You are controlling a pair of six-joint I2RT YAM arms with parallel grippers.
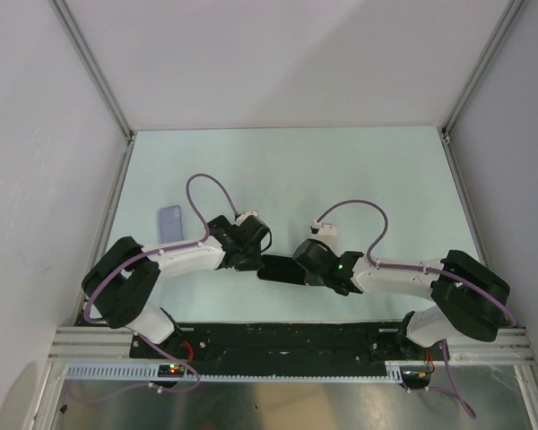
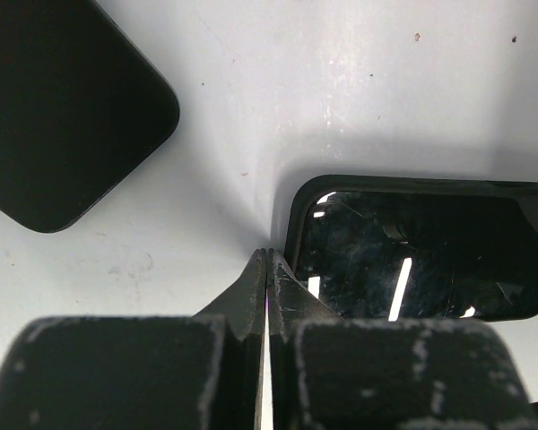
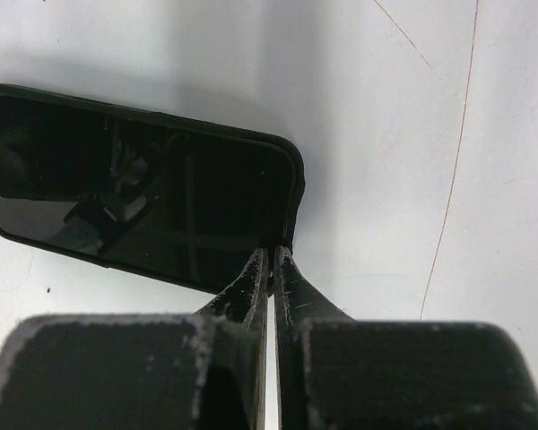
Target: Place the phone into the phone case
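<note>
A glossy black phone point(image 1: 276, 269) lies flat on the table between my two grippers, with a thin black case rim point(image 2: 291, 224) around its edge. My left gripper point(image 2: 267, 257) is shut and empty, its tips on the table just beside the phone's point(image 2: 412, 260) near left corner. My right gripper point(image 3: 272, 253) is shut, its tips touching the phone's point(image 3: 143, 202) near right corner at the rim. In the top view the left gripper point(image 1: 255, 262) and the right gripper point(image 1: 298, 269) meet the phone from opposite ends.
A flat lavender rectangle point(image 1: 169, 222) lies on the table beyond the left arm. A matt black slab with a rounded corner point(image 2: 63, 107) lies at the upper left of the left wrist view. White walls enclose the table.
</note>
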